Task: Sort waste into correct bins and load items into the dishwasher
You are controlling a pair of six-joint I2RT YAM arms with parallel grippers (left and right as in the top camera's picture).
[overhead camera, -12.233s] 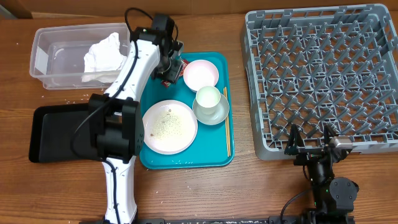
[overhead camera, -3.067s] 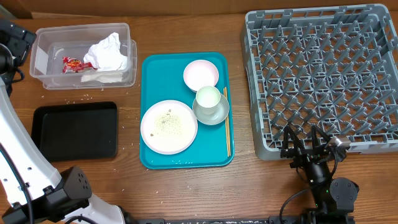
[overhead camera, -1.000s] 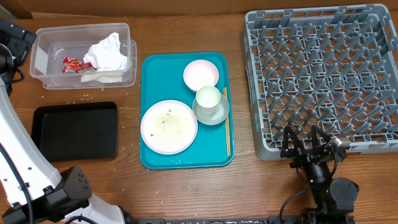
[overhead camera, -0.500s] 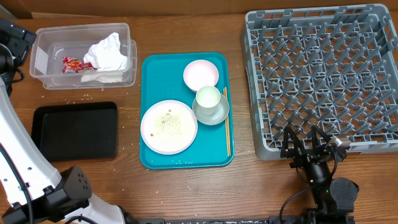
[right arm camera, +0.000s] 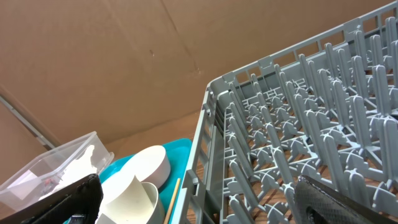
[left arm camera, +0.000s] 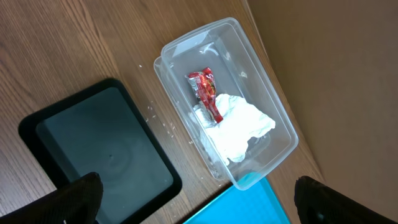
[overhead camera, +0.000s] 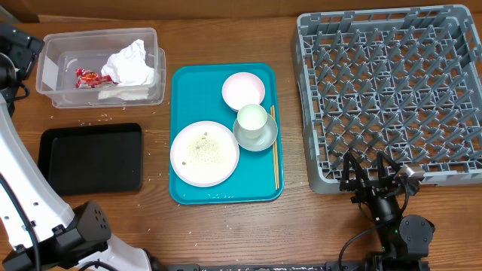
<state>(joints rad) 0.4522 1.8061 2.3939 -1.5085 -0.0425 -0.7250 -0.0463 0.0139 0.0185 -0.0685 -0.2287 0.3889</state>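
I see open wood between the teal tray (overhead camera: 188,98) and the rack (overhead camera: 392,90), and more along the near edge of the table (overhead camera: 248,233). My right gripper (overhead camera: 374,177) sits hard by the rack's near wall. On the tray the cup (overhead camera: 252,117) stands close between small plate (overhead camera: 242,90) and big plate (overhead camera: 204,153), chopsticks (overhead camera: 275,158) just beside it. Tub (overhead camera: 53,75) and black tray (overhead camera: 90,158) lie open from above

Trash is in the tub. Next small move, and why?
Probably swing the left gripper to the large white plate: rice grains lie on it, the black tray is bare, and napkins and red wrapper already sit in the clear tub.
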